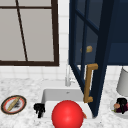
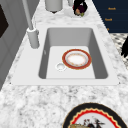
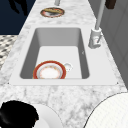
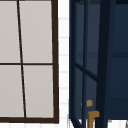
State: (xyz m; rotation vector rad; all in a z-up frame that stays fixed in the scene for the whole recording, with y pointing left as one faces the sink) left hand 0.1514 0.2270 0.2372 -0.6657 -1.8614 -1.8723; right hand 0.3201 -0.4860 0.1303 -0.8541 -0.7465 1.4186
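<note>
Marble counter (image 1: 25, 120) wraps a white sink (image 2: 75, 37), and over it the navy cabinet door (image 1: 100, 50) stands swung wide, its brass handle (image 1: 88, 82) well up and right of the left hand (image 1: 39, 109), which hangs at the sink's front-left corner, fingers curled down on nothing. Right hand (image 1: 121, 104) sits low on a bowl (image 1: 113, 110) by the front edge; I cannot tell its grip, and a red-rimmed plate (image 2: 76, 59) lies flat in the basin.

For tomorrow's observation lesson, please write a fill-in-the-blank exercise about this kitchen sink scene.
1. The red-rimmed plate lies inside the ____.
2. The right robot hand rests over a bowl on the ____.
3. The dark blue cabinet door stands ____.
4. Its handle is coloured ____.

Missing words: sink; counter; open; gold
</note>
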